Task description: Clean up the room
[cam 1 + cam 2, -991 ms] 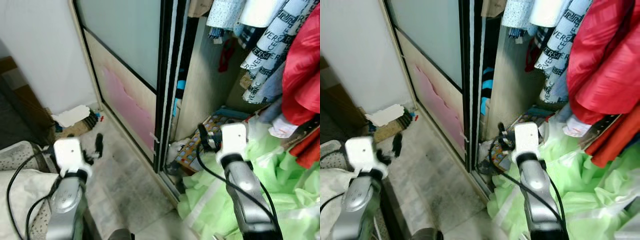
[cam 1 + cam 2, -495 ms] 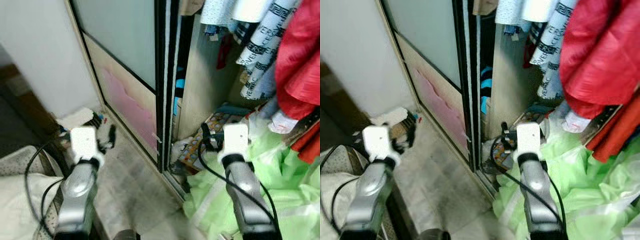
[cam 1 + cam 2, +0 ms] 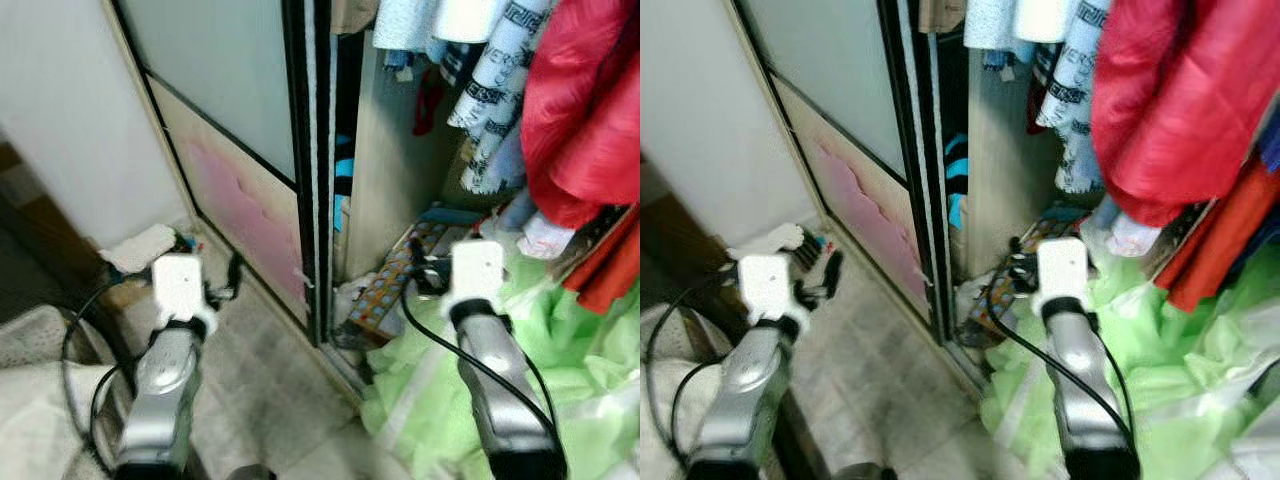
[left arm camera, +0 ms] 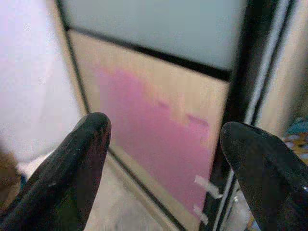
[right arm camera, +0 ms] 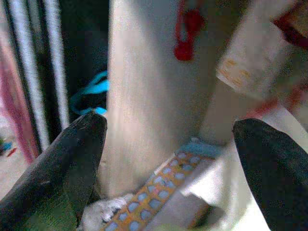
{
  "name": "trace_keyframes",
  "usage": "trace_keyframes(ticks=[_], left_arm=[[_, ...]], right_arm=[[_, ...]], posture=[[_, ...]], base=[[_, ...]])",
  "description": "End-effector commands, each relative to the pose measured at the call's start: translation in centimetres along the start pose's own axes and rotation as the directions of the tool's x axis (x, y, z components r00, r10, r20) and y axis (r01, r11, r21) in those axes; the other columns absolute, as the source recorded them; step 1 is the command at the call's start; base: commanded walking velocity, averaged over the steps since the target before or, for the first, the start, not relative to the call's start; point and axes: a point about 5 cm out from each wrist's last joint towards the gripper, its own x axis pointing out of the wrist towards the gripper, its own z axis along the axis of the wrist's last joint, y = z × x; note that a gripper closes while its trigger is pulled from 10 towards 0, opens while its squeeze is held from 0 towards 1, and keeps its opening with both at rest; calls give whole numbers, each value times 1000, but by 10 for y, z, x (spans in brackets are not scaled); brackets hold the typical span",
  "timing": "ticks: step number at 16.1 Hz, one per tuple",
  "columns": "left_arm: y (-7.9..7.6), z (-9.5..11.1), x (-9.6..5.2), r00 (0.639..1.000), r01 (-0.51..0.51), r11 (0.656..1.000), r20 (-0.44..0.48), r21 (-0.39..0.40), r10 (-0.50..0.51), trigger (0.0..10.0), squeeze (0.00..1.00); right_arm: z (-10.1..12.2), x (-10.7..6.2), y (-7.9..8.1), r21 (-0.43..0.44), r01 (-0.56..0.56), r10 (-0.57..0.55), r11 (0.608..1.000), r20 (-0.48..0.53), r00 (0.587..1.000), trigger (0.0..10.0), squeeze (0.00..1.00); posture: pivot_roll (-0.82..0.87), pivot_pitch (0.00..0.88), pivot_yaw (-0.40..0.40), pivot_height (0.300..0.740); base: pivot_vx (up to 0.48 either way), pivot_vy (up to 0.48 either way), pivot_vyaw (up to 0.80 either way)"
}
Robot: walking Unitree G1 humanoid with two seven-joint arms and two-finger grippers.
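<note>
A sliding wardrobe door (image 3: 240,150) with frosted glass above and a beige and pink panel below stands ahead, its black frame (image 3: 310,180) at its right edge. Beside it the wardrobe is open, with a red garment (image 3: 580,110) and black-and-white patterned clothes (image 3: 490,90) hanging inside. A light green cloth (image 3: 580,370) is heaped at the wardrobe's foot, next to an orange and blue patterned item (image 3: 385,290). My left gripper (image 3: 232,275) is open, low before the door's pink panel (image 4: 159,144). My right gripper (image 3: 413,252) is open above the patterned item (image 5: 144,207), holding nothing.
A white scrap (image 3: 140,245) and small coloured bits lie on the floor by the white wall. White dotted bedding (image 3: 30,350) lies at lower left, beside dark wooden furniture (image 3: 40,225). Grey tiled floor (image 3: 270,380) runs along the door.
My left arm has swung forward and to the right, closer to the sliding door. The right arm holds about the same place. The camera has shifted a little.
</note>
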Motion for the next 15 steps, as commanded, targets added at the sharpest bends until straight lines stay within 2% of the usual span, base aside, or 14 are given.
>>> trace_keyframes(ticks=[1, 3, 8, 15], left_arm=[[6, 4, -2, 999, -42, 999, 21, 12, 42, 10000, 0], [10, 1, -9, 997, -78, 997, 20, 7, 78, 10000, 0], [10, -3, -18, 994, -108, 994, 10, -21, 108, 10000, 0], [6, 3, -5, 995, -99, 994, 23, -38, 100, 10000, 0]], right_arm=[[1, 3, 10, 12, -46, 46, 999, 7, 999, 10000, 0], [1, 8, 21, 20, -99, 99, 995, 7, 995, 10000, 0], [2, 15, 29, 25, -153, 153, 988, 11, 988, 10000, 0], [0, 16, 24, 27, -124, 123, 992, 14, 992, 10000, 0]], posture=[[80, 0, -23, 740], [111, 0, -53, 740], [147, 0, -94, 740], [102, 0, -53, 740]], base=[[0, 0, 0], [0, 0, 0], [0, 0, 0], [0, 0, 0]])
